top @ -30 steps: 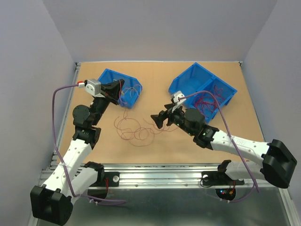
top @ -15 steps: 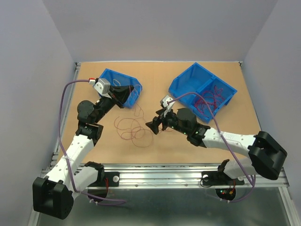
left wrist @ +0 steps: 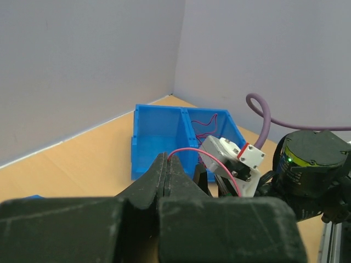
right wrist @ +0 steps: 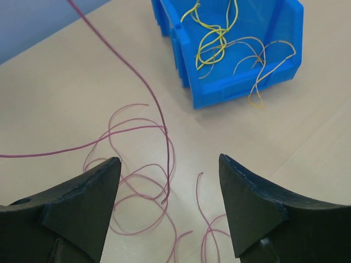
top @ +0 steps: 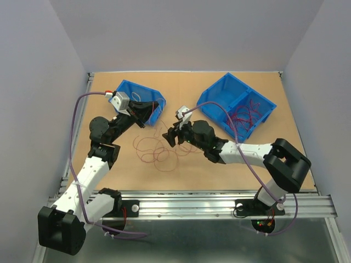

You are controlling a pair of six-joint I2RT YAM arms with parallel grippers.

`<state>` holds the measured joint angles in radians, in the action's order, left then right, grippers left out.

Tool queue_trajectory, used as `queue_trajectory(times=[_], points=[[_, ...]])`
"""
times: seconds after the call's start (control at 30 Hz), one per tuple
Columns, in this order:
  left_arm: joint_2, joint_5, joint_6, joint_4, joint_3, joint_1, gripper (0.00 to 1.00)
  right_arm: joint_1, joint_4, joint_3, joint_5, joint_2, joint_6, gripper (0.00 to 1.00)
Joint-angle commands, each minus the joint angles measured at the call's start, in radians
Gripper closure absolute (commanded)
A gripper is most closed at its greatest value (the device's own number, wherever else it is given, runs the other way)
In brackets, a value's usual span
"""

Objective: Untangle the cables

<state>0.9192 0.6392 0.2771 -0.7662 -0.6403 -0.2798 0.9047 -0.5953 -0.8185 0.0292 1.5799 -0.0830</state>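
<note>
hovering with the right pincer (right wrist: 168, 161) spread wide just above the dark red cables (right wrist: 140, 178) looped on the tabletop (right wrist: 66, 87), nearer than the left pincer (left wrist: 166, 164) clamped on one strand (left wrist: 189, 149) slanting away.

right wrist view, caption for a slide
Open right tool above looped dark red cables, blue bin of yellow wires beyond.
</note>
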Motion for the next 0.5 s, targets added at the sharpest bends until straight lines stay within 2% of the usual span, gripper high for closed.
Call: queue_trajectory(times=[0.0,0.1,0.13,0.23,0.27,0.3,0.33,0.47], points=[[-0.020,0.030,0.016,-0.058,-0.045,0.001,1.00,0.002,-0.083,-0.079,0.058,0.038,0.022,0.25],[-0.017,0.034,0.022,-0.058,-0.050,0.001,1.00,0.002,-0.083,-0.099,0.034,0.075,0.019,0.40],[-0.016,0.034,0.024,-0.058,-0.048,0.002,1.00,0.002,-0.080,-0.102,0.029,0.080,0.017,0.49],[-0.013,0.014,0.019,-0.050,-0.050,0.002,1.00,0.002,-0.069,-0.097,0.018,0.075,0.009,0.66],[-0.013,0.002,0.016,-0.047,-0.050,0.002,1.00,0.002,-0.067,-0.093,0.014,0.068,0.005,0.82],[-0.010,-0.006,0.016,-0.038,-0.052,0.002,1.00,0.002,-0.063,-0.082,-0.001,0.048,-0.007,0.93],[-0.008,-0.018,0.014,-0.032,-0.056,0.004,1.00,0.002,-0.061,-0.076,-0.014,0.032,-0.017,0.99],[0.046,-0.049,0.014,-0.016,-0.071,0.013,1.00,0.002,-0.038,-0.030,-0.113,-0.101,-0.060,1.00]])
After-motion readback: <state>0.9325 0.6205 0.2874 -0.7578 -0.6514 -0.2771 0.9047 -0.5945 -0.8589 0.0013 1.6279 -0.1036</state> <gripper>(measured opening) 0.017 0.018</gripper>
